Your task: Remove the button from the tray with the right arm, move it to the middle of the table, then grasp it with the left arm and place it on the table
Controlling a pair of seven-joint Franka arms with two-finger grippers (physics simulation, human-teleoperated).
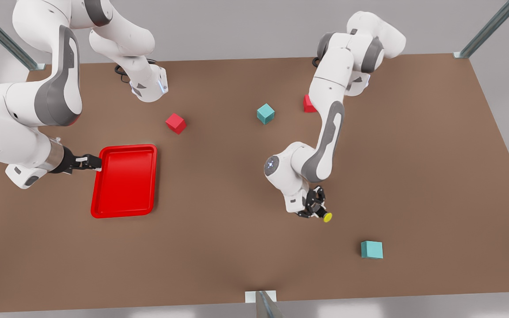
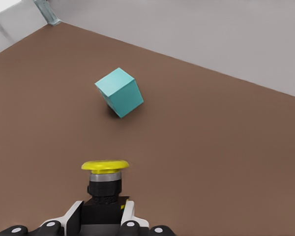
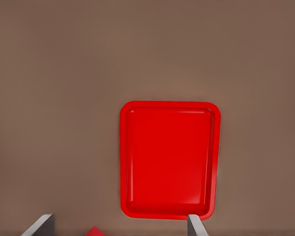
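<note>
Left gripper [image 1: 317, 211] clamped on the button [image 1: 327, 217] near a teal cube [image 2: 119, 92]; right gripper [image 1: 87, 162] spread beside the tray [image 3: 169, 160] on the tabletop [image 1: 237, 247].

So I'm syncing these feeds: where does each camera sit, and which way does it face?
Front view: high above the table, looking down on both arms.
Left wrist view: behind the left tool, which is shut on the button, facing a teal cube; the front view shares both.
Right wrist view: above the red tray, looking down; right tool fingertips show; the front view shares the tray.
</note>
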